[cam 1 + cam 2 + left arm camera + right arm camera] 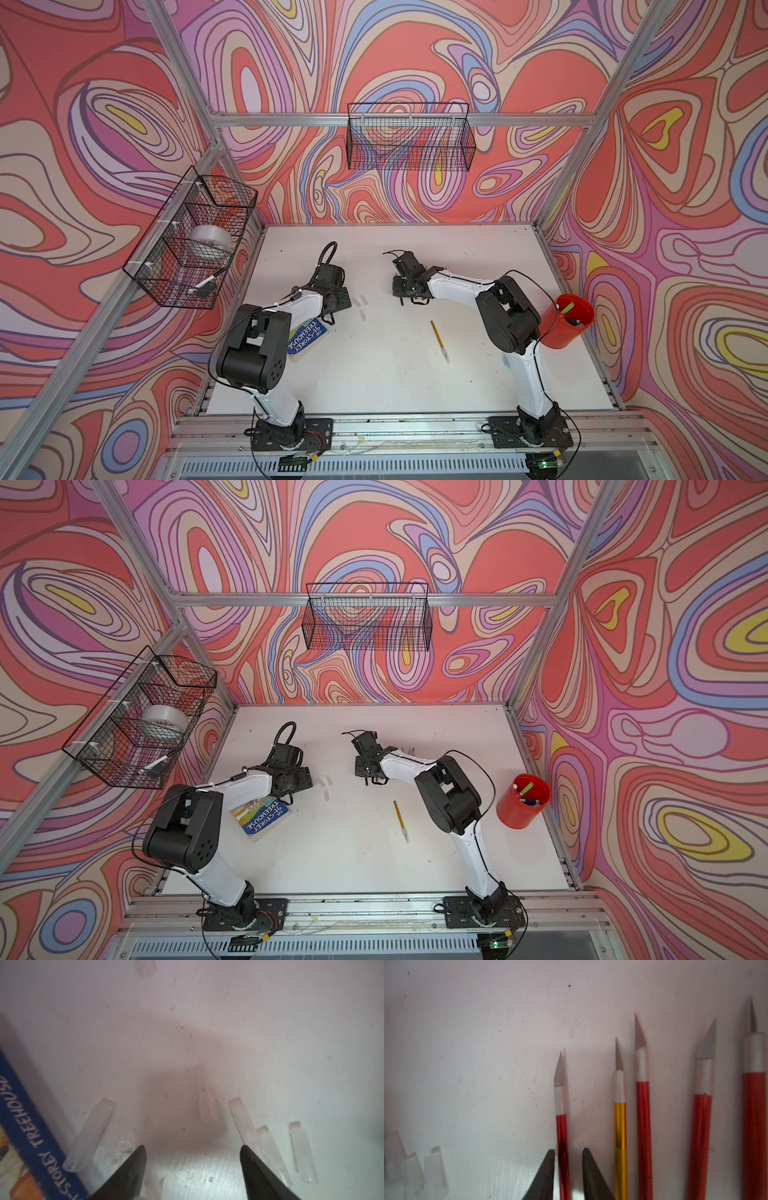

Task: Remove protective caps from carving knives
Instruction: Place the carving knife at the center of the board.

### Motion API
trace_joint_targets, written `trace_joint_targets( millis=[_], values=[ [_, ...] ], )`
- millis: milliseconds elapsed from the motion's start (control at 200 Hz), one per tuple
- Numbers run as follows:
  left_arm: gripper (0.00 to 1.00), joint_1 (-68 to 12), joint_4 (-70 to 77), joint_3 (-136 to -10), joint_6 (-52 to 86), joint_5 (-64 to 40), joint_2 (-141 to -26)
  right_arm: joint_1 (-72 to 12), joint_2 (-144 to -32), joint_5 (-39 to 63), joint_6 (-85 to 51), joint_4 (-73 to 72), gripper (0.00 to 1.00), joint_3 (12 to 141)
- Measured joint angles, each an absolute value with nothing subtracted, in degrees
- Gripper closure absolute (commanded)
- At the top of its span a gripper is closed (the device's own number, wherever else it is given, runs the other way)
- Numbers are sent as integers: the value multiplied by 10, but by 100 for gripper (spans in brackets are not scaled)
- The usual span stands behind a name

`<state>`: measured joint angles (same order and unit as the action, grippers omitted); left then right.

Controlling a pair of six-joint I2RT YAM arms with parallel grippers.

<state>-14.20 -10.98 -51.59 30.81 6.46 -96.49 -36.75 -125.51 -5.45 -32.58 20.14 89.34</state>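
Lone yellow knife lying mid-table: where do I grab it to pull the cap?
Grip the yellow knife mid-handle, from straight above, jaws across the shaft: it lies flat, and its cap on the near end is left free.

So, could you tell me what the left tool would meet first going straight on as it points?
Probably the small translucent whitish tapered plastic cap lying just ahead of the open left tool; depth is unclear, so the white table may come first.

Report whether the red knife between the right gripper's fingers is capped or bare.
Bare: the red knife shows its grey blade uncovered beyond the silver collar.
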Motion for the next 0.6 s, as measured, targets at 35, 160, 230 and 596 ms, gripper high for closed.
trace_joint_targets(
  millis=[35,160,230,596],
  values=[
    [23,-149,-114,-517,306,76,-965,-368,-1255,-54,-326,201,74,893],
    [21,-173,-142,-524,302,109,-967,-368,-1255,-53,-326,201,73,893],
    [20,-184,-153,-527,302,121,-973,-368,-1255,-51,-326,199,73,893],
    [18,-188,-153,-501,319,109,-960,-368,-1247,-33,-325,187,72,885]
  ],
)
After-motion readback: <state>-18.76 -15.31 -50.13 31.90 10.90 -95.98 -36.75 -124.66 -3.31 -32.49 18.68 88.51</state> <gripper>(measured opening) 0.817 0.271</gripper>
